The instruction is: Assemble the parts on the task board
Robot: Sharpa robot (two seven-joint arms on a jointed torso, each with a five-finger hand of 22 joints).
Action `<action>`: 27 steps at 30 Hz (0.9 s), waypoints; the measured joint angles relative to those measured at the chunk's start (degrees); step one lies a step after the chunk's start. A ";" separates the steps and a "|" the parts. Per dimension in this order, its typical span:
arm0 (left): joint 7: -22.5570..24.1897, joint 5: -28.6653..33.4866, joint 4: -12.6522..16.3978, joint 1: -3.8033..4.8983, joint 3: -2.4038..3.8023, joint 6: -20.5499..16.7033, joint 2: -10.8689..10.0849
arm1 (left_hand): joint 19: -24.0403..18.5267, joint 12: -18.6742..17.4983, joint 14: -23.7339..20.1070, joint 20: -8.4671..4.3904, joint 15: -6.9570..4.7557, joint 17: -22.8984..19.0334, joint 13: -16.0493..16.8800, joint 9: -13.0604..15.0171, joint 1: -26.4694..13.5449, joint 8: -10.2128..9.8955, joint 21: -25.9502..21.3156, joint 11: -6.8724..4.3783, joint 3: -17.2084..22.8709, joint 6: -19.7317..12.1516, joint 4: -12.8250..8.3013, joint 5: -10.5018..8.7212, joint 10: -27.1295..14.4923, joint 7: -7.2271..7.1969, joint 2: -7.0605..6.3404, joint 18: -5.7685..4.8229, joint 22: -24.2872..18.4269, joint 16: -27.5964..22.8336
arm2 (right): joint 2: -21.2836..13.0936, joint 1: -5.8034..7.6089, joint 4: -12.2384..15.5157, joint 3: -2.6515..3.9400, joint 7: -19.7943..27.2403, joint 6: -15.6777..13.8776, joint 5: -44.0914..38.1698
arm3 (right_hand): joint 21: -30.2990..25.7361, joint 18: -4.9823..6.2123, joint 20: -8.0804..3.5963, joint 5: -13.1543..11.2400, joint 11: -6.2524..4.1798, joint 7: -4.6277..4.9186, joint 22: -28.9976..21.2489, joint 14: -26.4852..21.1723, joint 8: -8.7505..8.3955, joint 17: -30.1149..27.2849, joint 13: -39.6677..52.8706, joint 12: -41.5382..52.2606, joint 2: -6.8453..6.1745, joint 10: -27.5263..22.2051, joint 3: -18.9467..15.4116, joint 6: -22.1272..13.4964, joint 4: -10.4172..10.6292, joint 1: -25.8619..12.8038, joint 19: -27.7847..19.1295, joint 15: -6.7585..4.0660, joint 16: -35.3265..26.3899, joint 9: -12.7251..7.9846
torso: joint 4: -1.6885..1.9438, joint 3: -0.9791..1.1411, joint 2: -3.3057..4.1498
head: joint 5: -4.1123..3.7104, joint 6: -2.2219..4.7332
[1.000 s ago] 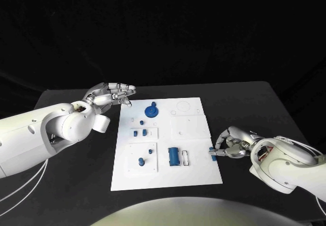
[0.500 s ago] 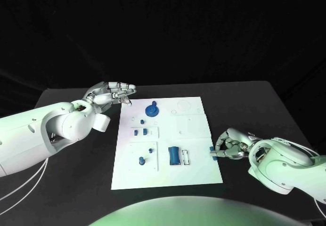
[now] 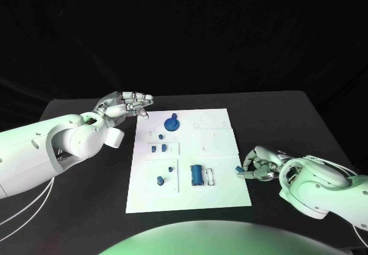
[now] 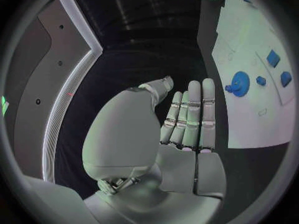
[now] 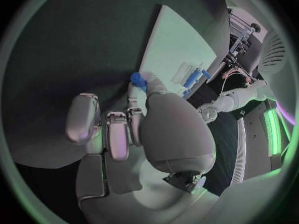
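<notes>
The white task board (image 3: 218, 199) lies mid-table. On it are a round blue part (image 3: 171, 125), a blue cylinder (image 3: 197, 175) and several small blue pieces such as one at the lower left (image 3: 159, 181). My right hand (image 3: 260, 166) hovers at the board's right edge and pinches a small blue part (image 3: 239, 169) between thumb and finger; the right wrist view shows this part (image 5: 137, 79) at the fingertips, with the board (image 5: 177, 45) beyond. My left hand (image 3: 126, 103) stays by the board's far left corner; its fingers (image 4: 190, 119) are extended and hold nothing.
The black table (image 3: 84, 202) spreads around the board on all sides. In the left wrist view the round blue part (image 4: 239, 82) and three small pieces (image 4: 272, 58) sit on the board (image 4: 249, 119) beside the hand.
My right hand has shifted slightly toward me at the board's right edge, still pinching the small blue part. The left hand has not moved.
</notes>
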 measured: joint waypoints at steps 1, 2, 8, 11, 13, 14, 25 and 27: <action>0.00 0.00 0.00 0.00 0.00 0.00 0.00 | 0.00 0.00 0.00 0.00 0.00 0.00 0.00 0.00 0.00 0.00 0.00 0.00 0.00 0.00 0.00 0.00 0.00 0.00 0.00 0.00 0.00 0.00 | 0.01 0.00 0.00 0.01 0.00 -0.01 -0.03 | 0.26 0.00 0.00 -0.04 -0.27 -0.14 0.00 0.03 -0.02 0.00 0.01 0.00 0.29 -0.04 0.90 0.14 0.08 0.27 0.00 -0.18 0.00 -0.09 | -0.01 0.00 0.00 | 0.01 0.00; -0.01 0.00 0.01 0.00 0.00 0.00 -0.01 | 0.00 0.00 0.00 0.00 0.00 0.00 0.00 0.00 0.00 0.00 0.00 0.00 0.00 0.00 0.00 0.00 0.00 0.00 0.00 0.00 0.00 0.00 | 0.01 0.00 0.00 0.02 0.00 -0.05 -0.06 | 0.48 0.00 -0.10 -0.14 -0.39 -0.23 0.00 0.14 -0.08 0.00 0.03 0.12 0.49 0.01 1.43 0.23 0.14 0.47 0.10 -0.29 0.00 -0.17 | -0.01 0.00 -0.01 | 0.01 0.00; -0.04 0.00 0.02 0.00 0.00 0.00 -0.03 | 0.21 0.00 0.00 -0.21 0.00 -0.08 0.00 0.00 0.00 0.00 0.00 0.00 0.00 0.00 0.00 0.00 0.00 0.00 0.00 0.00 0.00 0.00 | -0.53 -0.01 0.32 0.01 0.20 -1.46 -0.22 | 1.49 0.00 -0.43 0.30 -1.16 -0.34 -0.01 0.12 -0.89 0.00 0.00 1.06 0.48 0.05 11.50 0.32 3.75 1.95 0.43 -0.72 0.00 -0.49 | -0.02 0.00 -0.03 | 0.01 0.01; -0.05 0.00 0.02 0.00 0.00 0.00 -0.03 | 0.21 0.00 0.00 -0.21 0.00 -0.08 0.00 0.00 0.00 0.00 0.00 0.00 0.00 0.00 0.00 0.00 0.00 0.00 0.00 0.00 0.00 0.00 | -1.16 0.02 0.38 -0.03 0.22 -2.21 -0.22 | 1.49 0.00 -0.43 0.36 -1.16 -0.34 -0.01 0.12 -0.88 -0.01 -0.01 1.06 -2.00 0.05 18.61 0.30 4.81 -0.53 0.43 -0.72 0.00 -0.49 | -0.01 0.00 -0.03 | 0.01 0.08; -0.06 0.00 0.02 0.00 0.00 0.00 -0.03 | 0.21 0.00 0.00 -0.21 0.00 -0.08 0.00 0.00 0.00 0.00 0.00 0.00 0.00 0.00 0.00 0.00 0.00 0.00 0.00 0.00 0.00 0.00 | -1.65 0.37 0.46 -0.08 0.22 -2.79 -0.18 | 1.49 0.00 -0.43 0.38 -1.16 -0.34 -0.01 0.12 -0.84 -0.01 -0.01 1.28 -3.51 0.05 21.93 0.30 4.67 -2.03 0.43 -0.71 0.00 -0.46 | 0.00 0.00 -0.04 | -0.05 0.14; -0.06 0.00 0.01 0.00 0.00 0.00 -0.03 | 0.21 0.00 0.00 -0.21 0.00 -0.08 0.00 0.00 0.00 0.00 0.00 0.00 0.00 0.00 0.00 0.00 0.00 0.00 0.00 0.00 0.01 0.00 | -1.83 0.61 0.52 -0.08 0.22 -3.02 -0.12 | 1.49 0.00 -0.43 0.38 -1.16 -0.33 -0.01 0.12 -0.71 -0.01 -0.01 1.33 -4.26 0.06 23.42 0.31 4.50 -2.78 0.43 -0.71 0.00 -0.44 | 0.00 -0.01 -0.05 | -0.07 0.14; -0.13 -0.01 -0.08 0.00 -0.01 -0.01 0.12 | 0.21 0.00 0.00 -0.21 0.00 -0.08 0.00 0.00 0.00 0.00 -0.21 0.00 0.00 0.00 0.00 0.00 0.00 0.00 0.00 0.00 -0.04 0.00 | -2.08 3.15 3.28 0.01 0.06 -5.10 1.12 | 1.13 0.00 -0.41 0.00 -1.15 -0.53 -0.02 0.12 1.59 -0.01 -0.01 1.33 -5.40 0.05 26.78 0.11 3.56 -5.04 0.41 -0.71 0.00 -0.39 | -0.03 -0.07 -0.07 | 0.09 0.21; -0.15 -0.01 -0.08 0.00 -0.01 -0.01 0.16 | 0.21 0.00 0.00 -0.21 0.00 -0.08 0.00 0.00 0.00 0.00 -0.22 0.00 0.00 0.00 0.00 0.00 0.00 0.00 0.00 0.00 -0.04 0.00 | -0.92 3.24 3.55 0.01 0.06 -5.25 1.68 | 0.92 0.00 -0.41 0.00 -1.15 -0.53 -0.02 0.12 1.59 -0.01 -0.01 1.33 -5.63 0.05 27.66 0.11 3.14 -5.57 0.41 -0.70 0.00 -0.34 | -0.03 -0.07 -0.07 | 0.19 0.21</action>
